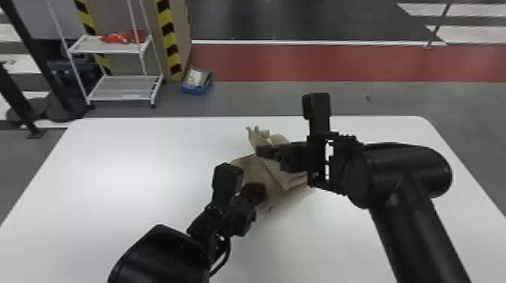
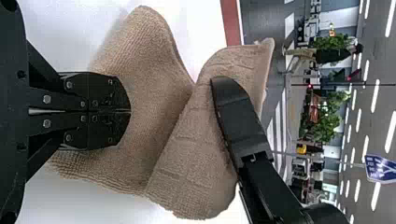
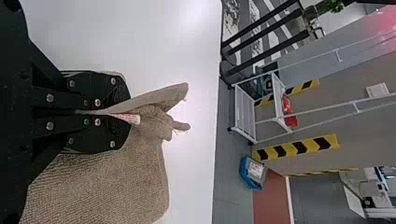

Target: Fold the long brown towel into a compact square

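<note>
Black plastic & metal nearest us: our L gripper (image 1: 255,192) comes in from the bottom of the head view, at the near L part of the brown towel (image 1: 274,192). Its jaws are together, w/ towel right by the tips; can't tell if they touch it. The towel is bunched approx. mid-table, a bit toward the far edge, w/ a folded layer on its R side. Farther out, our R gripper (image 1: 263,152) reaches across from the R; its jaws are clamped on a pinched bit of towel, w/ a small white label (image 3: 130,118) at the pinch & crumpled ends poking out past the tips. Under it all, our white table (image 1: 113,180). Beyond its far edge, on the L: white rack (image 1: 94,46) w/ a red item (image 1: 120,37) on the upper shelf, then yellow/blk stripes (image 1: 171,50) & a blue bin (image 1: 195,90) on the floor nearby. Farther back, a red floor strip (image 1: 320,64) runs off to the R.
</note>
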Controlling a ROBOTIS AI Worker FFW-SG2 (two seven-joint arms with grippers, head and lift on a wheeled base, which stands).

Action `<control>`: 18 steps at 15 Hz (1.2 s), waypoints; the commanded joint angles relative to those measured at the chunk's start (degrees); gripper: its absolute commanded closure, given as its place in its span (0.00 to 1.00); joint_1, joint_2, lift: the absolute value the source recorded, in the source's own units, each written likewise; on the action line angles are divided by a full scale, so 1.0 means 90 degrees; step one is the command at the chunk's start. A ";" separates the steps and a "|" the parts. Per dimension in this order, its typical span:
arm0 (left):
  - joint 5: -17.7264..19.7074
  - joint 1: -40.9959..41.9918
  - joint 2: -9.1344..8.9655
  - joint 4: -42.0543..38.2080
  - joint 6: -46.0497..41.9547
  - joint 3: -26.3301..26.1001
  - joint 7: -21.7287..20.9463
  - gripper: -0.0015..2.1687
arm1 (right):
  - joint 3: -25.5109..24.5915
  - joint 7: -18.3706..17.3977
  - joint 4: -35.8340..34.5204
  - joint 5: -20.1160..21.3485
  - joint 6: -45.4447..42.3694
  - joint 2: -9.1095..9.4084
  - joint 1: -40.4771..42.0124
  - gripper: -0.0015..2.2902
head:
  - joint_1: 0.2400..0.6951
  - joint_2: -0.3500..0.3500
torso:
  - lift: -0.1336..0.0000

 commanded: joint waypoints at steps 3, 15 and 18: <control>-0.0018 0.0054 0.0010 -0.0001 -0.0073 -0.0002 0.0010 0.81 | 0.0182 -0.0088 0.0230 0.0014 -0.0277 0.0006 0.0008 0.40 | 1.00 0.50 | 0.12; 0.0011 0.0093 -0.0010 -0.0040 -0.0230 -0.0060 0.0098 0.77 | -0.0863 -0.0049 -0.1674 -0.0386 -0.0238 -0.0410 0.1483 0.47 | 1.00 0.49 | 0.12; 0.0011 0.0123 0.0000 -0.0079 -0.0230 -0.0109 0.0117 0.77 | -0.1205 -0.0039 -0.2221 -0.0132 -0.0316 -0.0791 0.2118 0.83 | 1.00 0.39 | 0.12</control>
